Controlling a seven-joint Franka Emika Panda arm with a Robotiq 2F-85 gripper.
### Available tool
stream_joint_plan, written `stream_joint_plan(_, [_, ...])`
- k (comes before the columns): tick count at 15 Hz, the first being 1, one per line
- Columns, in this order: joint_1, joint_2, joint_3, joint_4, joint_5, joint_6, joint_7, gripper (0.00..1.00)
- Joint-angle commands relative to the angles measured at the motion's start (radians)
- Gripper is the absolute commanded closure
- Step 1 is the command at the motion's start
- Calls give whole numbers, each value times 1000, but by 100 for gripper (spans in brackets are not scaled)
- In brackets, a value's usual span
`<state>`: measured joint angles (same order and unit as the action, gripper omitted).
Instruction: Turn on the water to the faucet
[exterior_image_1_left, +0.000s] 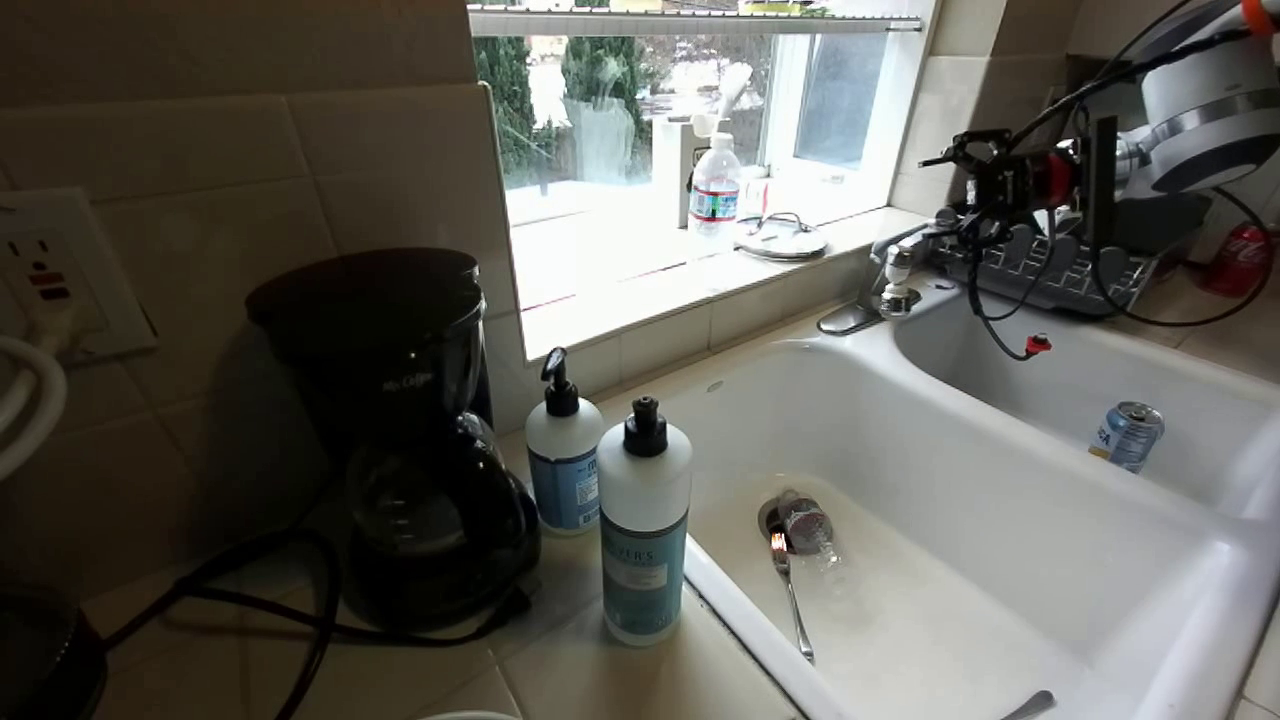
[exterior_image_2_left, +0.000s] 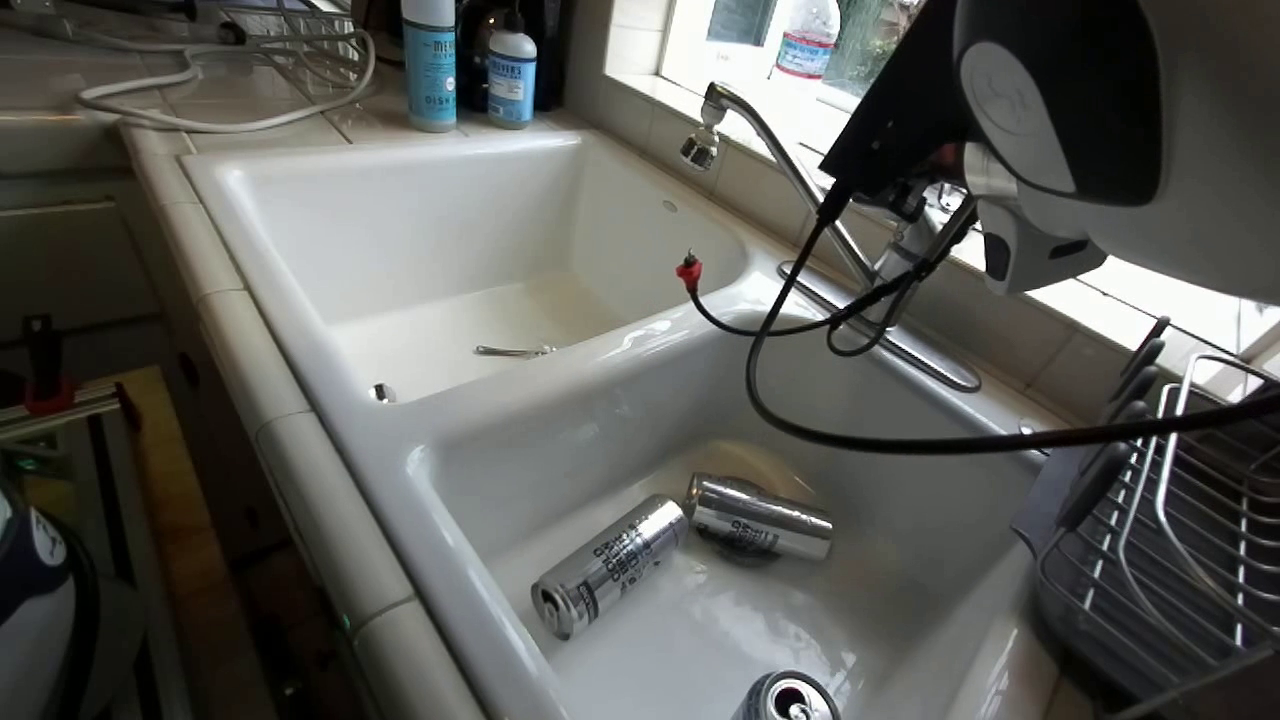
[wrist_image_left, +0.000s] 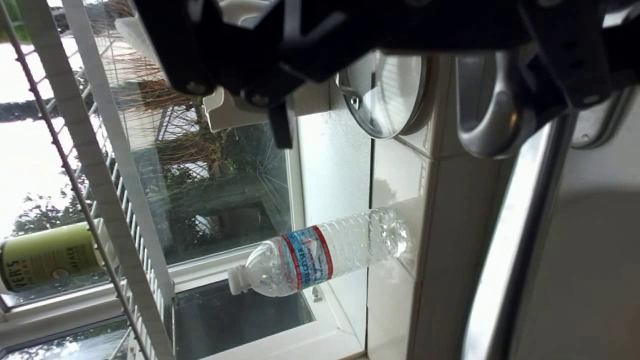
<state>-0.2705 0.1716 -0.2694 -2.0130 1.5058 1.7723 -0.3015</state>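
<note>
though contact's unclear, the spread gripper (exterior_image_1_left: 938, 198) hangs by the faucet (exterior_image_2_left: 812, 192).

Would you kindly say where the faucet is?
In an exterior view, the faucet stands right of centre, at the far end of the sink divider.

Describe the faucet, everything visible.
The faucet looks like shiny silver metal. Its elongated base plate sits on the rear ledge of the white sink; a spout slants upward to a downturned head, no flow visible there. A curved lever handle shows in the wrist view. The open end effector is near; contact can't be told.
</note>
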Motion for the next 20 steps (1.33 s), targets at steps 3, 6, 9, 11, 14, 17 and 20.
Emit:
stream_joint_plan(3, [-35, -4, -5, 9, 84, -93, -24, 0])
stream_joint_plan(6, [-34, 10, -2, 37, 75, -115, -25, 0])
stream_joint_plan(9, [-29, 16, 1, 69, 62, -114, -22, 0])
stream_joint_plan(11, [-28, 19, 3, 83, 56, -112, -23, 0])
stream_joint_plan(14, [-29, 19, 3, 98, 53, -113, -28, 0])
stream_joint_plan(17, [-30, 19, 3, 111, 49, -116, -31, 0])
stream_joint_plan(20, [-30, 19, 3, 117, 45, -117, -33, 0])
